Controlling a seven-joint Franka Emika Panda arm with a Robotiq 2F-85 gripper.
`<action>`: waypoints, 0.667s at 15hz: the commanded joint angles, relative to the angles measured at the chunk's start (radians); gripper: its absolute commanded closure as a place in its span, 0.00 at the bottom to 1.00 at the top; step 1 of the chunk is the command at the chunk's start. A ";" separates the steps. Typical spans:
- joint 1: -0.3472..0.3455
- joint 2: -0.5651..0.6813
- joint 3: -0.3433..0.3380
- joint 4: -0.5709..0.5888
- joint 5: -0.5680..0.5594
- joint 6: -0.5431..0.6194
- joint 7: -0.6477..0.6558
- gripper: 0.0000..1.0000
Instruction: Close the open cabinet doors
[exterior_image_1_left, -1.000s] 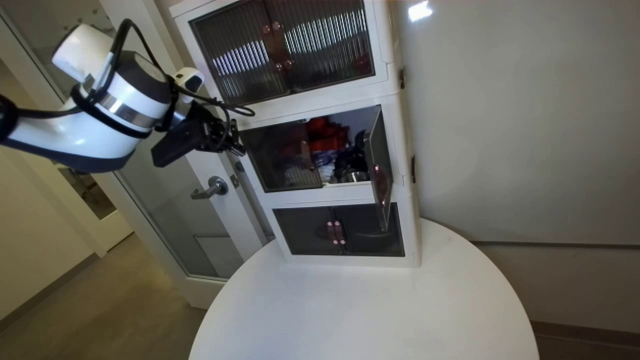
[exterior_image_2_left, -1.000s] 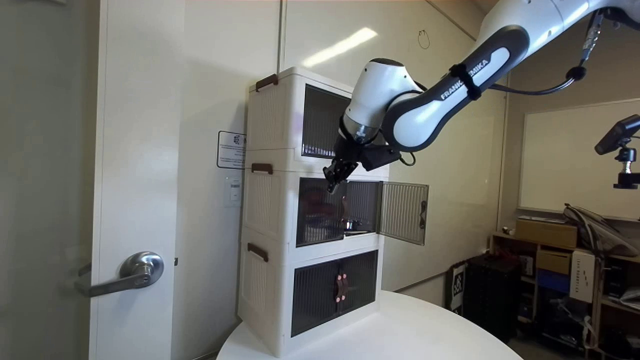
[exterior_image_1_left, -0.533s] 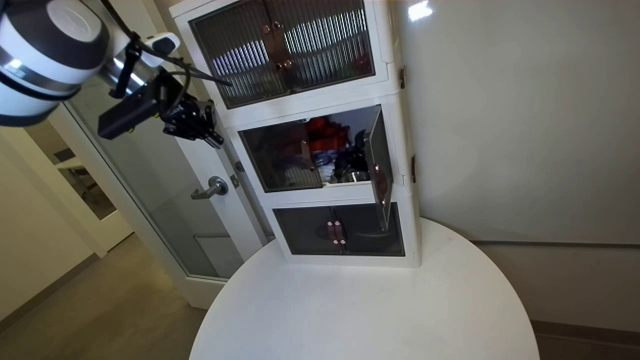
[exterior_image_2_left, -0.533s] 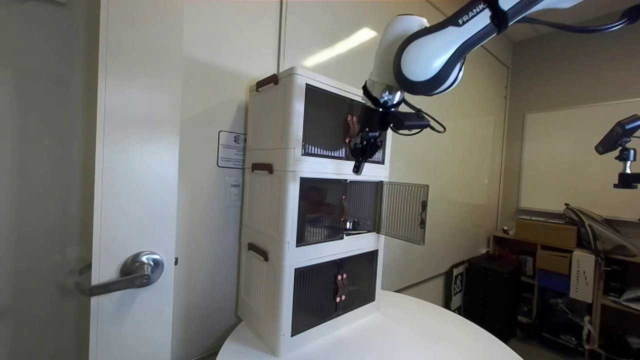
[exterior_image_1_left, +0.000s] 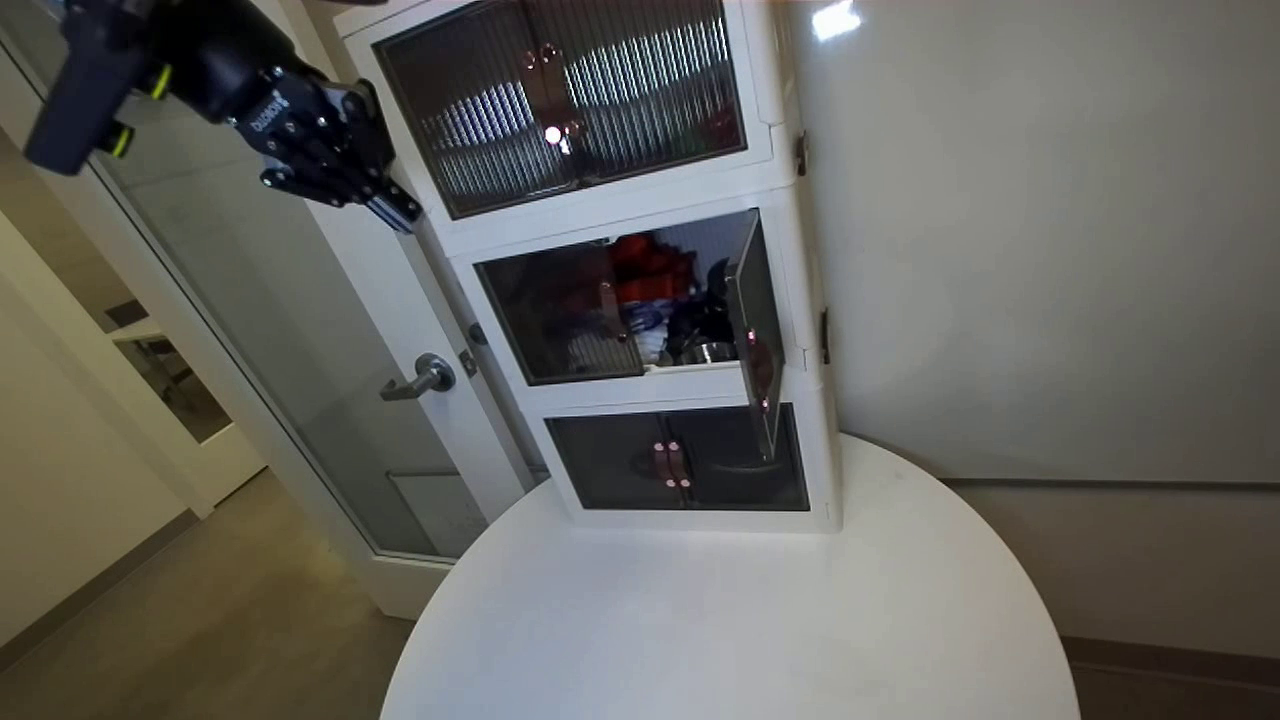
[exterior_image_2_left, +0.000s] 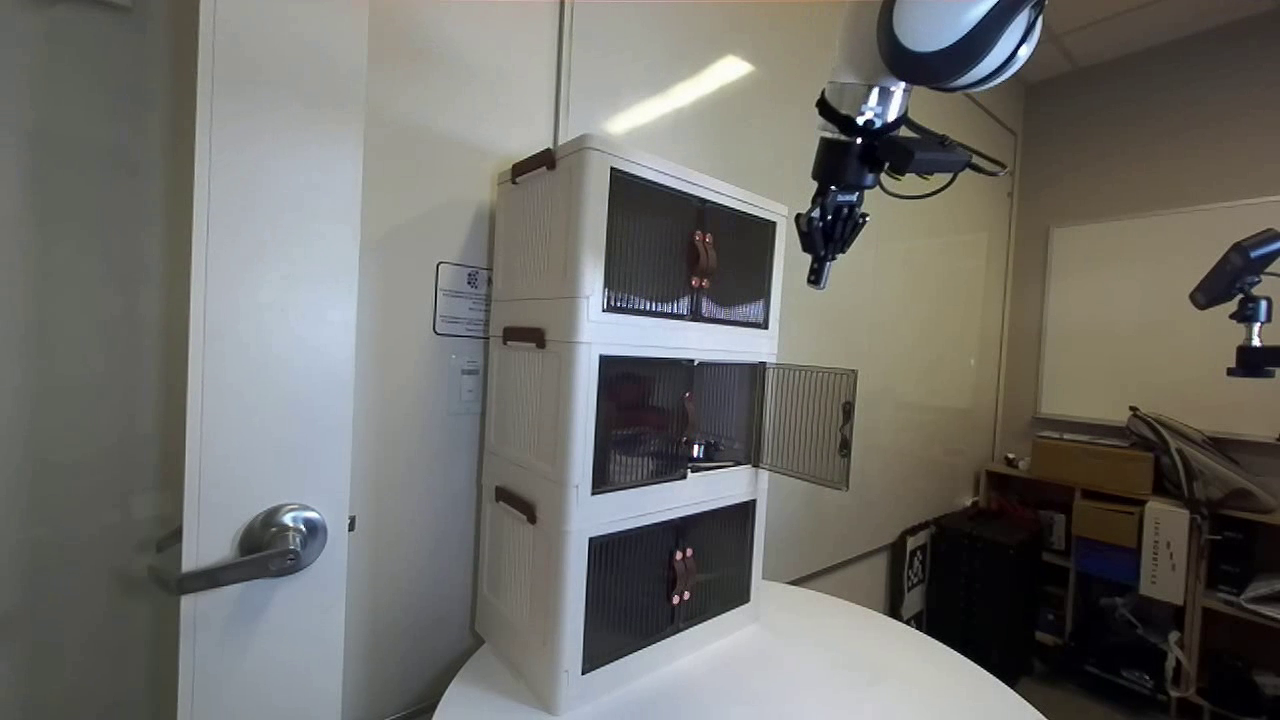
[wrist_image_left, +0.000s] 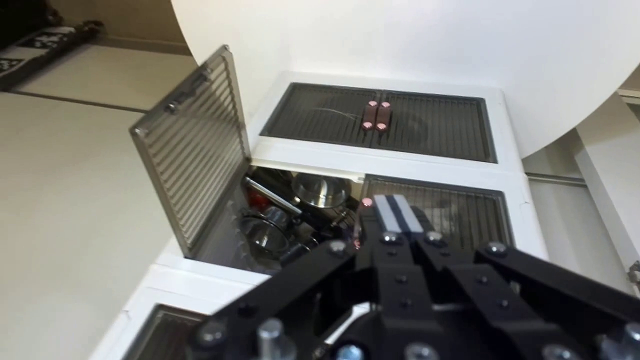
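The middle cabinet unit has one door swung wide outward, the open cabinet door (exterior_image_1_left: 758, 340), also visible as a ribbed tinted panel (exterior_image_2_left: 808, 425) and upright in the wrist view (wrist_image_left: 197, 150). Its partner, the neighbouring cabinet door (exterior_image_1_left: 560, 315), lies flat or nearly flat in its frame. Through the gap, pots (wrist_image_left: 320, 190) and red cloth (exterior_image_1_left: 655, 265) show. My gripper (exterior_image_2_left: 819, 275) hangs higher than the open door, in front of the cabinet and apart from it. In the wrist view its fingertips (wrist_image_left: 390, 215) meet, holding nothing; they partly cover the neighbouring door.
The upper doors (exterior_image_2_left: 690, 245) and lower doors (exterior_image_2_left: 670, 585) of the white cabinet stack sit closed. It stands on a round white table (exterior_image_1_left: 720, 620) against the wall. A room door with a lever handle (exterior_image_1_left: 425, 375) is beside it. Shelves (exterior_image_2_left: 1060, 560) stand farther off.
My arm has drawn back from the cabinet and risen, uncovering the upper doors. The gripper stays shut throughout. The cabinet doors have not moved.
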 joint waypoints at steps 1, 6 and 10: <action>-0.005 -0.096 -0.036 -0.061 -0.059 -0.071 0.029 1.00; -0.040 -0.120 -0.080 -0.104 -0.125 -0.084 0.030 1.00; -0.099 -0.112 -0.097 -0.130 -0.247 -0.031 0.123 1.00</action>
